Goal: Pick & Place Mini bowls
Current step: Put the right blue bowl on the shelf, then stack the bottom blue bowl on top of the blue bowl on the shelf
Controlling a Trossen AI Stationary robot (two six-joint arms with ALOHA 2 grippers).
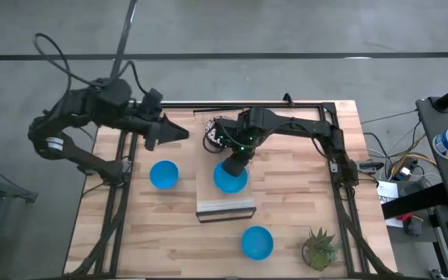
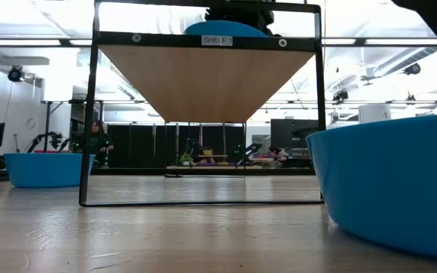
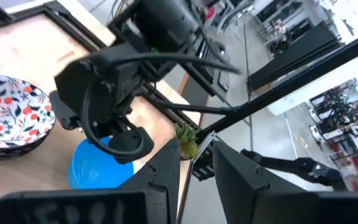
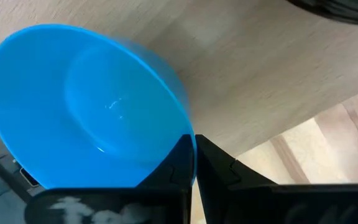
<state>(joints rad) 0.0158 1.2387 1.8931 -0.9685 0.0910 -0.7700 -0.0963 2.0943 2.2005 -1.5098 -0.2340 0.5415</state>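
Note:
Three bright blue mini bowls show in the high view. One (image 1: 229, 179) is on the raised pale shelf board (image 1: 224, 204), under my right gripper (image 1: 236, 166), which is shut on its rim. A second (image 1: 164, 174) rests on the table left of the shelf, and a third (image 1: 257, 242) rests near the table's near edge. The patterned bowls (image 1: 211, 134) sit stacked on the back part of the shelf board and show in the left wrist view (image 3: 8, 115). My left gripper (image 1: 179, 133) hovers left of that stack, touching nothing, with a narrow gap between its fingers (image 3: 196, 168). My right gripper (image 4: 195, 155) pinches the blue bowl's rim (image 4: 188, 135), one finger inside the bowl and one outside. It comes from above, pointing down. The bowl (image 2: 226, 29) is at the shelf top; whether it rests there or is just clear, I cannot tell.
The shelf is a black frame (image 2: 89, 114) that carries the board above the table. A small green potted plant (image 1: 320, 247) stands at the near right corner. A black rail frame (image 1: 337, 148) runs along the table's edges. Bare wood lies between the bowls.

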